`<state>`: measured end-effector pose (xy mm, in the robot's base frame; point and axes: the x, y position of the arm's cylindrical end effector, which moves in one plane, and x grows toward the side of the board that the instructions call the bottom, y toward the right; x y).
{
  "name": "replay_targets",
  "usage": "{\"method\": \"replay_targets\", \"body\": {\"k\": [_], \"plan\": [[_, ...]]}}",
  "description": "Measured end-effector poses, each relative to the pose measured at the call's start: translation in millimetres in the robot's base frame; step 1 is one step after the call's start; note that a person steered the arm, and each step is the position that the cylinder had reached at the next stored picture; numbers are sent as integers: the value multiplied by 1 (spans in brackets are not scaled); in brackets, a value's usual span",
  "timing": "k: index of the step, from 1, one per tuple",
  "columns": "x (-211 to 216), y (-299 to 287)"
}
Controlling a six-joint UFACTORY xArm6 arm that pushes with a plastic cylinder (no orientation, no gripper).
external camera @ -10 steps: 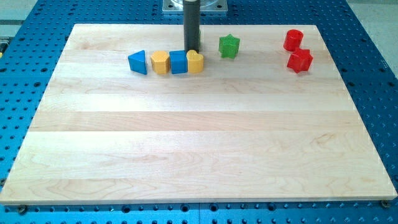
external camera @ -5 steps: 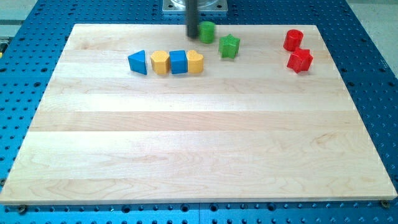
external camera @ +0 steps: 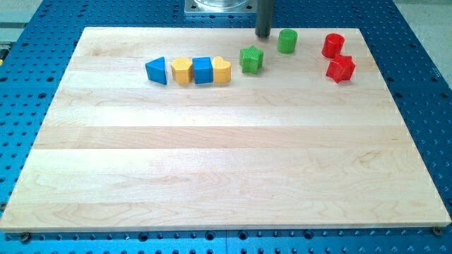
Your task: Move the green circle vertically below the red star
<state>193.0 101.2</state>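
I see a pale wooden board lying on a blue perforated table, with a grey metal mount at the view's top edge. There is no claw on this arm, only the dark rod, so nothing to spread or pinch. My tip sits near the board's top edge, just left of the green circle and apart from it by a small gap. The green circle stands close to that top edge, left of the red circle and the red star, which sits just below the red circle. The green star lies below and left of my tip. Further left runs a row: blue triangle, yellow hexagon, blue square, yellow heart. Below the red star the board is bare wood down to its bottom edge.
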Motion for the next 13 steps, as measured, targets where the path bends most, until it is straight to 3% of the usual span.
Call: {"method": "replay_targets", "body": {"k": [1,3,5,6,7,9,12,13], "plan": [[23,40],[163,63],[89,39],[157,32],[189,37],[190,-60],[222,-39],[197,45]]}}
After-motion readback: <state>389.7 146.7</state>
